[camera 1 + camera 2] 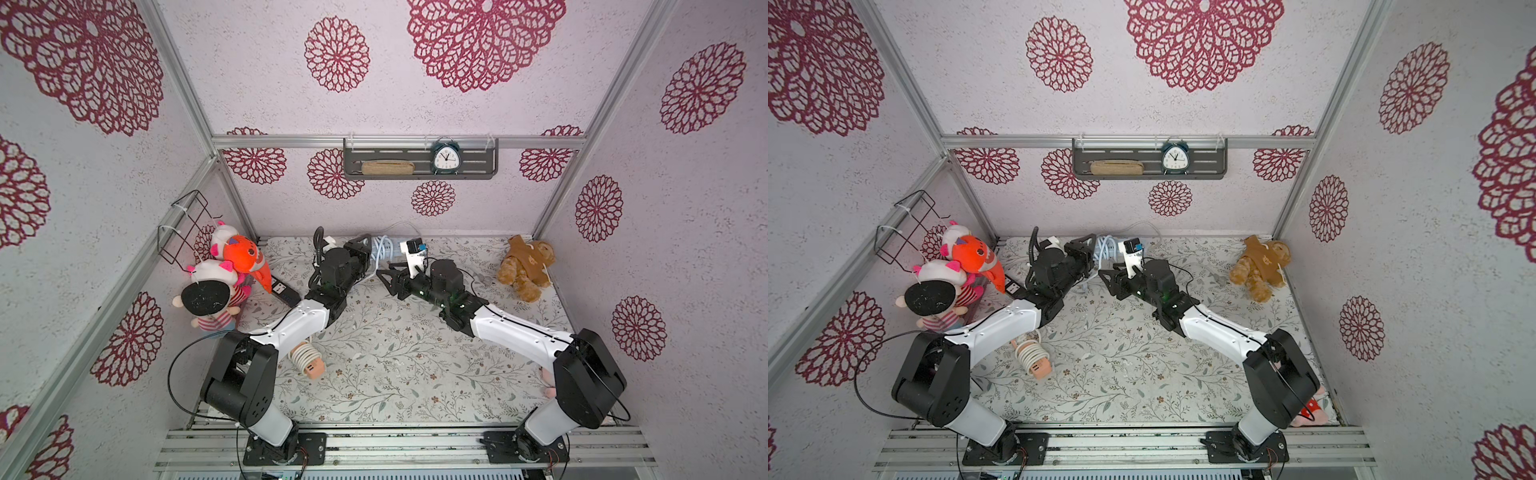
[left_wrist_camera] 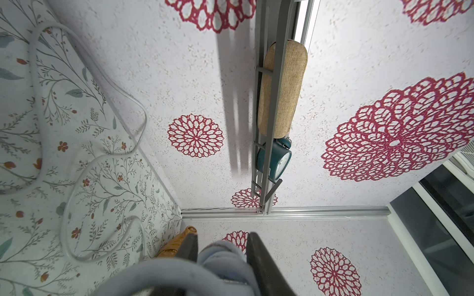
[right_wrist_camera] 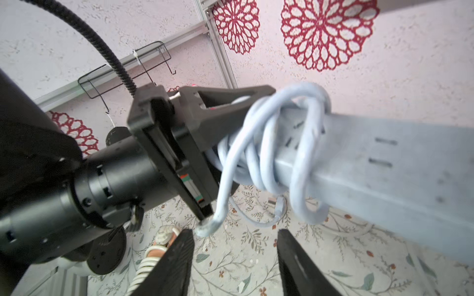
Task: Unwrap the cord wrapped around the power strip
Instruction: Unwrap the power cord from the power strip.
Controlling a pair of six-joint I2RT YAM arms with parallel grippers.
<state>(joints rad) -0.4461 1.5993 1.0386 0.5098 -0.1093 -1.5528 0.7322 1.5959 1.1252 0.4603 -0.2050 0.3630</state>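
A pale blue power strip (image 1: 390, 248) (image 1: 1111, 248) is held off the table at the back middle. Its cord (image 3: 259, 143) is coiled several times around one end. My left gripper (image 1: 362, 249) (image 2: 223, 253) is shut on that wrapped end, its fingers (image 3: 230, 100) reaching in under the coils. One loose loop of cord (image 3: 218, 217) hangs down from the coils. A slack length of cord (image 2: 77, 179) trails over the table by the back wall. My right gripper (image 1: 384, 279) (image 3: 236, 246) stands open just below the hanging loop, with nothing between its fingers.
A peach power strip with a white cord (image 1: 307, 361) lies under my left arm. A black power strip (image 1: 284, 291) lies beside a pile of plush toys (image 1: 224, 274) at the left. A teddy bear (image 1: 525, 266) sits back right. A shelf (image 1: 419, 174) with a clock hangs on the back wall.
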